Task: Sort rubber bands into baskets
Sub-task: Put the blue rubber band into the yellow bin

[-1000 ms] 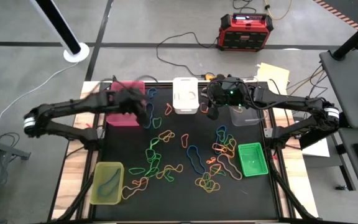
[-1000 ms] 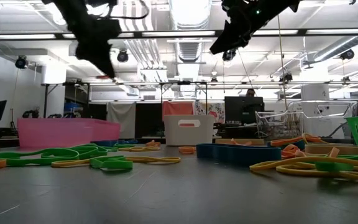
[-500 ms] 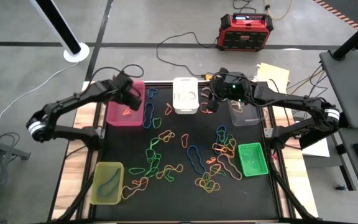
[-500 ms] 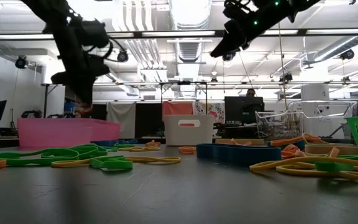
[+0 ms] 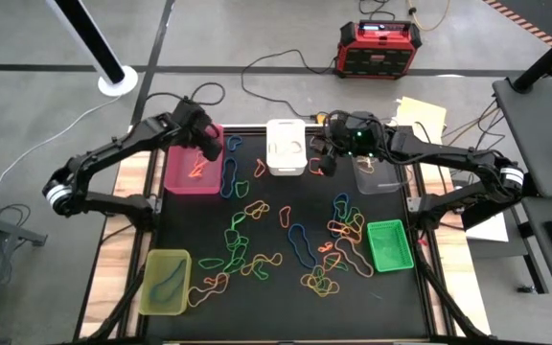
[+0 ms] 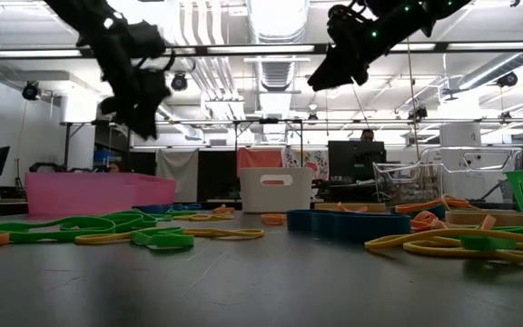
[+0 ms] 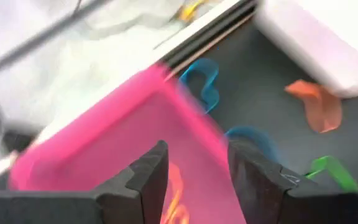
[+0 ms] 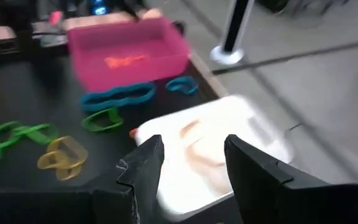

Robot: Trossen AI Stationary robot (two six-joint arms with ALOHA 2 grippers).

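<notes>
High view: the left gripper (image 5: pixel 209 146) hangs over the pink basket (image 5: pixel 192 178), the right gripper (image 5: pixel 322 161) beside the white basket (image 5: pixel 287 149), and most rubber bands (image 5: pixel 295 240) lie scattered on the black mat (image 5: pixel 266 297) between the baskets. Left wrist view: the jaws stand parted and empty above an orange band (image 7: pixel 174 198) in the pink basket. Right wrist view: the fingers (image 8: pixel 143 168) are spread, holding nothing, over the white basket; such loops look light and floppy, probably best pinched across a single strand.

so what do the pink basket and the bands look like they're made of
Pink basket: likely moulded plastic, a stiff, evenly coloured, slightly translucent wall. Rubber bands: apparently rubber or similar elastic, thin flat loops lying limp and twisted on the mat.
</notes>
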